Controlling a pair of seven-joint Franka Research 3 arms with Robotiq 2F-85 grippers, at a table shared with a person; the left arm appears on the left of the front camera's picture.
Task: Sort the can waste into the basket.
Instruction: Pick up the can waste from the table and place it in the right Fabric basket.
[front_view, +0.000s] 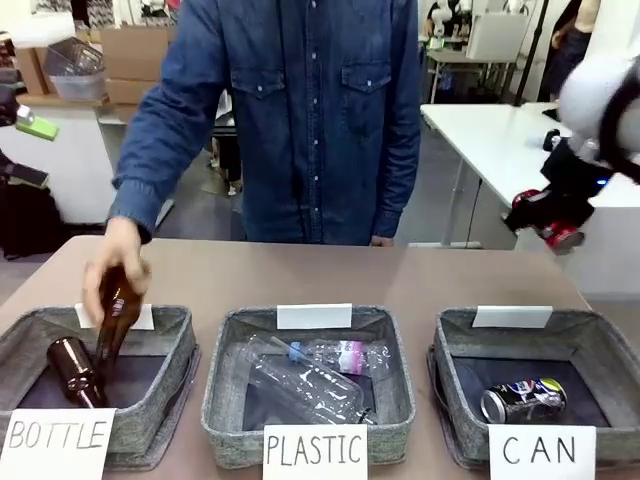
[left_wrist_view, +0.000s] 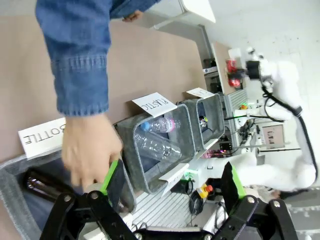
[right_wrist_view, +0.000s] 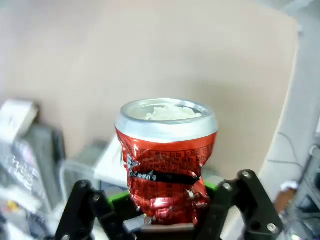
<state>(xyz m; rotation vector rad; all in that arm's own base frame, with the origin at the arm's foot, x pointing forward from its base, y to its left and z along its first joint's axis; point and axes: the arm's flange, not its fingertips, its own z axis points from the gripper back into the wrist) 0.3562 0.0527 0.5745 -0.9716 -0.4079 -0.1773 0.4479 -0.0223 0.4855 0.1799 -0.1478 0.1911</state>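
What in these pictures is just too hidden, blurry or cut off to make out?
- Red can: its base, behind the right gripper, right wrist view.
- Brown bottle: its base, covered by the person's hand, front view.
- Dark can: small print unreadable, front view.
- CAN basket: blurred, right wrist view.

The red can (right_wrist_view: 167, 160) is seen as crumpled, glossy metal with a bright bare rim. The dark can (front_view: 523, 399) looks shiny. The baskets (front_view: 470, 345) are made of grey woven cloth, signed with white paper. The table (front_view: 400, 275) appears matt brown.
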